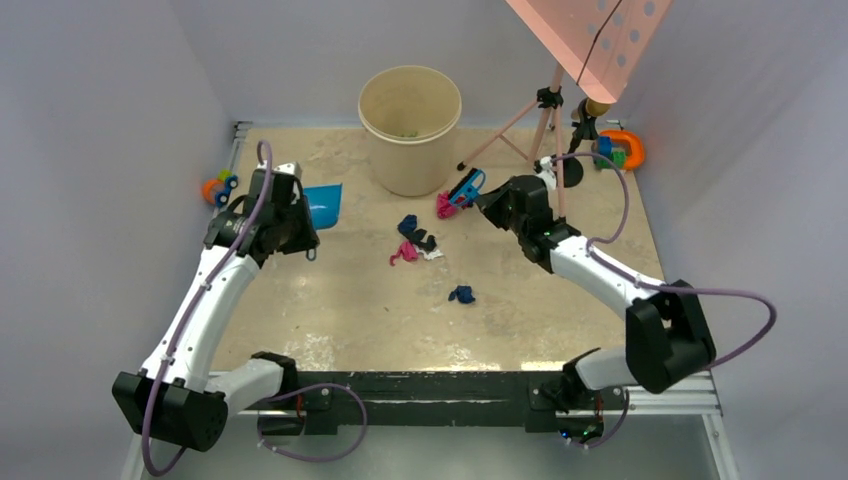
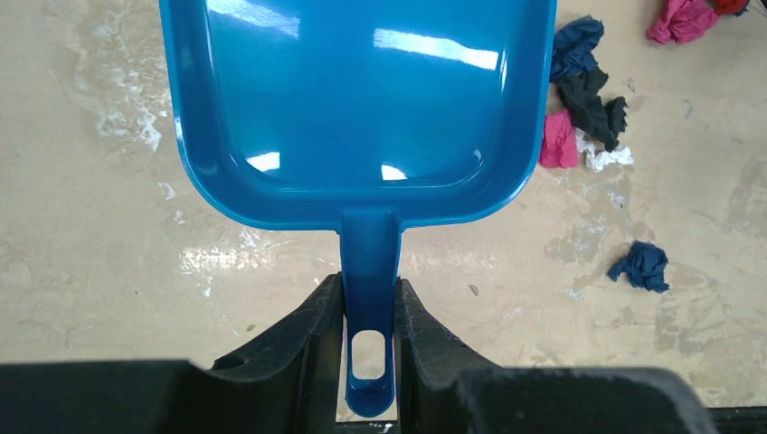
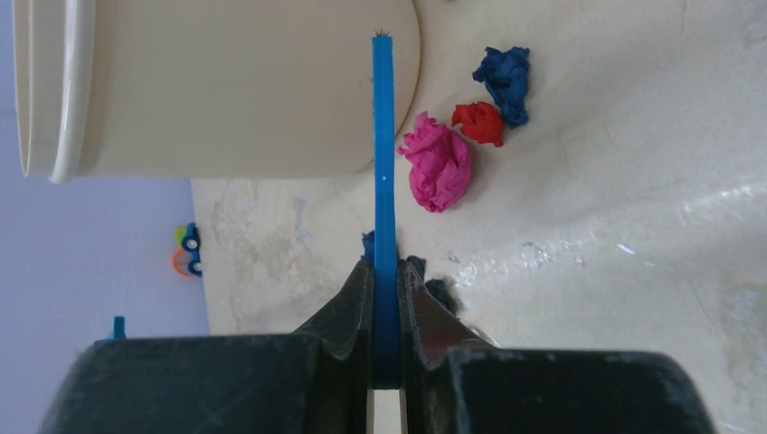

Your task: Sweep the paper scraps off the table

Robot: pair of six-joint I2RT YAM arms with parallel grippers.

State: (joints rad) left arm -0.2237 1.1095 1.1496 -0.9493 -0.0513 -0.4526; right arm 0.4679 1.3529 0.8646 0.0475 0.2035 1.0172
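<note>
1. Left gripper [image 2: 369,303] is clamped on the handle of a blue dustpan [image 2: 362,99], one finger on each side; the pan points away from the wrist, over the left part of the table [image 1: 350,300].
2. Right gripper [image 3: 386,280] is pressed tight on a thin blue tool [image 3: 383,136] seen edge-on; in the wrist view its far end overlaps a cream bucket [image 3: 226,81].
3. Some paper scraps lie just beside that tool: a pink wad [image 3: 439,161], a red wad [image 3: 478,122] and a dark blue wad [image 3: 505,77], all near the bucket's base.
4. A mixed cluster [image 1: 415,240] of dark blue, black, pink and white scraps sits mid-table between the two grippers; a lone blue wad [image 1: 461,294] lies nearer the arm bases.
5. A toy car [image 1: 218,187] sits at the far left edge; coloured blocks [image 1: 620,150] with an orange ring sit at the far right, beside a pink tripod [image 1: 545,125].
</note>
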